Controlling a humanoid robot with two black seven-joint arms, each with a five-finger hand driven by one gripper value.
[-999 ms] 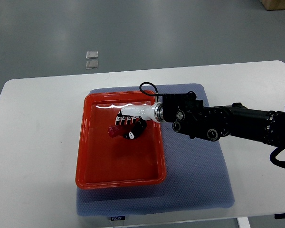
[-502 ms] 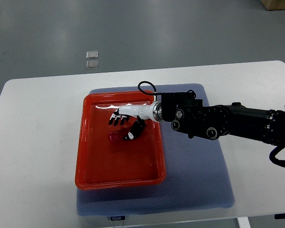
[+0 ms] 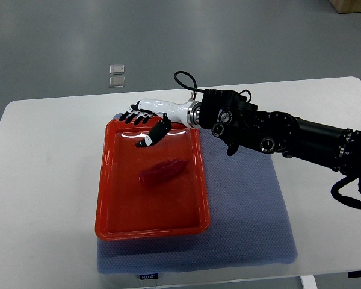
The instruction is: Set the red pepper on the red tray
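Note:
A red pepper (image 3: 163, 171) lies on its side in the middle of the red tray (image 3: 110, 198). My right hand (image 3: 144, 123) hovers above the tray's far edge, fingers spread and holding nothing, well clear of the pepper. Its black arm (image 3: 277, 133) comes in from the right edge. The left arm is out of view.
The tray sits on a blue-grey mat (image 3: 246, 205) on a white table (image 3: 48, 180). Two small clear squares (image 3: 116, 75) lie on the floor beyond the table's far edge. A cardboard box corner (image 3: 352, 5) shows at the top right.
My right hand opened, let go of the pepper and rose back toward the tray's far edge. The pepper now lies free in the tray.

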